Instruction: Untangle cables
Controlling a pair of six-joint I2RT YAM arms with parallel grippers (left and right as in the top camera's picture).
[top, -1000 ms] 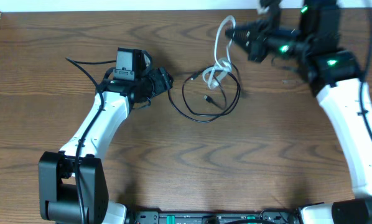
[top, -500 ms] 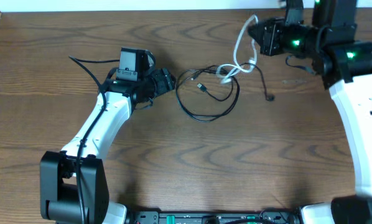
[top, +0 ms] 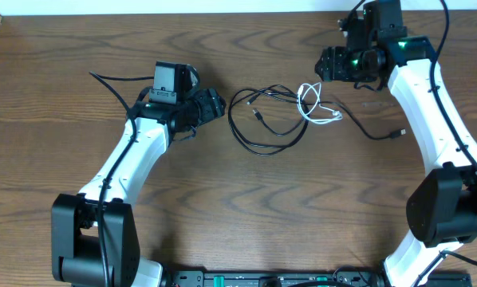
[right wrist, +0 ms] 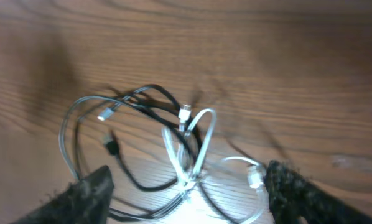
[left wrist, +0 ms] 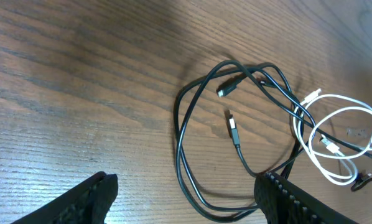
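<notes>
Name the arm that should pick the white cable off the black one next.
Right, probably. The open right claw is near the white cable, which overlaps the black cable's right edge. The left claw, also open, would have to cross the black loop.

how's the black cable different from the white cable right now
Colour: the black cable is dark, the white cable pale. Spread: the black cable lies in a wide loop, the white cable in smaller, tighter loops. Place: seen from overhead, the white cable sits at the right side of the black cable's loop. Both lie on the table, crossing each other, and neither is held.
</notes>
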